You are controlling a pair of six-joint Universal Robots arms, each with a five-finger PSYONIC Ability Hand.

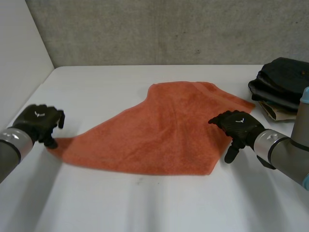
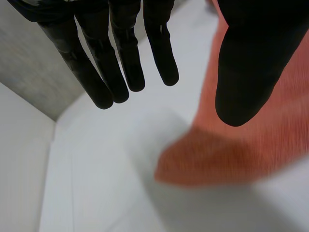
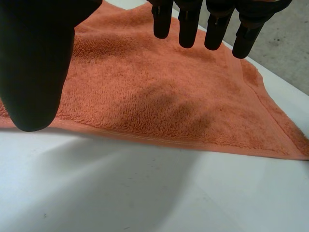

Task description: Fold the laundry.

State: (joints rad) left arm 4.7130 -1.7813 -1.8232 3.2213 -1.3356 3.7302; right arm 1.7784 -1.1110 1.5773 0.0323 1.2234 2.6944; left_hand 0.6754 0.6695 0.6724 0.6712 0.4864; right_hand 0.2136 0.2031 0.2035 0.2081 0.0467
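Roughly in the middle of the white surface point(image 1: 145, 203) lay the orange towel point(image 1: 164, 130), spread flat in an uneven shape. One corner ran out to a point at the near left, and a broader part reached toward the far right. Its terry pile and a stitched hem along the near right edge were plain in the right wrist view point(image 3: 169, 101).

The left hand point(image 1: 38, 123) sat just beside that left corner, at its tip. From its own wrist camera its fingers point(image 2: 120, 53) hung straight and spread away from the thumb, with nothing between them. The towel's corner point(image 2: 251, 150) lay on the surface below, past the fingertips.

The right hand point(image 1: 239, 126) was at the towel's right edge, close to the near right corner. Its fingers point(image 3: 188, 24) pointed out straight over the cloth and its thumb point(image 3: 36, 63) stood well apart, so it too was released and gripped nothing.

Further right, at the far edge of the surface, sat a pile of dark folded clothes point(image 1: 282, 84), apart from the towel. A grey concrete wall point(image 1: 169, 29) closed off the far side.
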